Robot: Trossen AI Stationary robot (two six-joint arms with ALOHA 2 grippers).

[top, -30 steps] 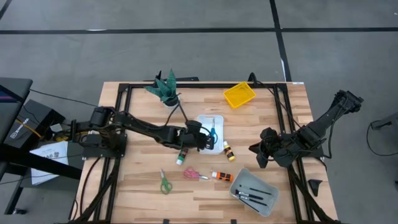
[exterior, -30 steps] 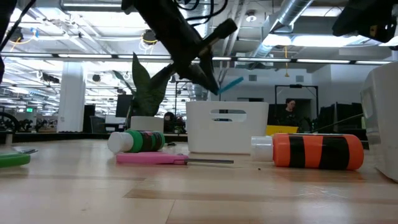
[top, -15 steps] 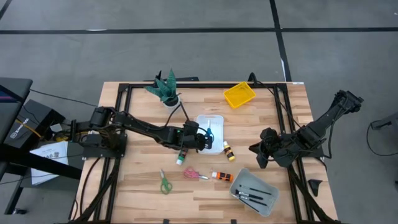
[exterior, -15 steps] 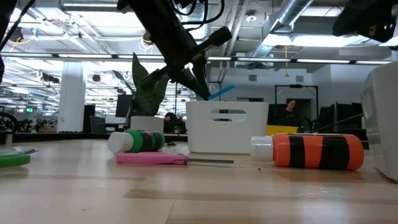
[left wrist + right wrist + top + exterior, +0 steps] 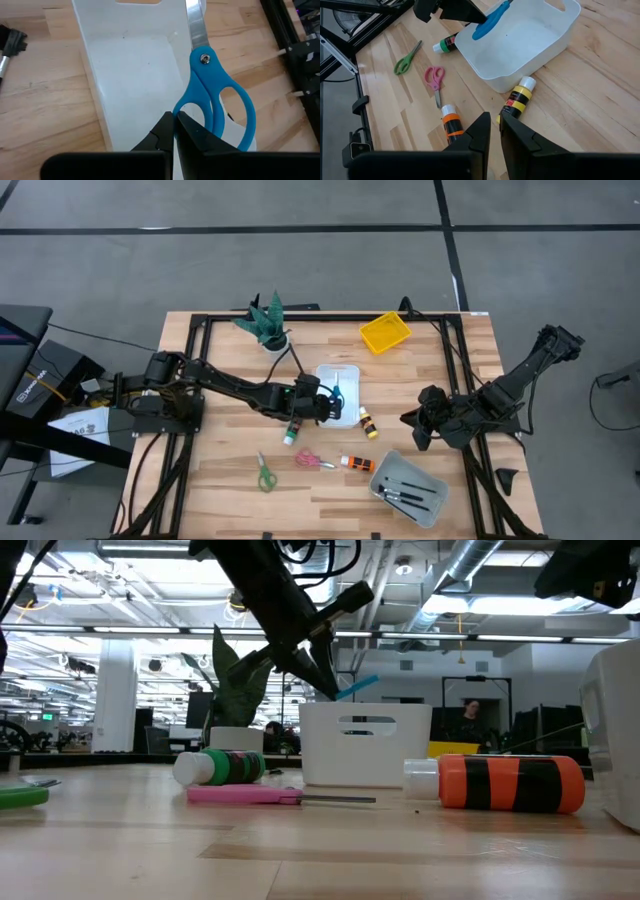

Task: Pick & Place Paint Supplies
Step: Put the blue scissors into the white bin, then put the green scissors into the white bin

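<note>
My left gripper reaches over the white tray and is shut on the blue-handled scissors. Their steel blade points away over the tray floor. My right gripper waits shut near the table's right side. On the wood lie a green bottle, a yellow bottle, an orange bottle, pink scissors and green scissors. Dark-handled brushes lie in the grey tray. My left gripper pinches the blue scissors between its two fingers, on the rim of one handle loop. The fingers come slanting down from the table's left. The scissors are tilted above the tray's rim, handles by the fingers and blade over the tray; whether the blade touches the tray I cannot tell.
A yellow tray sits near the far edge, and a green potted plant stands to its left. A black frame runs around the tabletop. Bare wood lies along the near left part of the table.
My left gripper has moved slightly down and toward the table's left, lowering the blue scissors closer to the white tray's rim. It has kept its hold, and has stayed still over the last half second.
</note>
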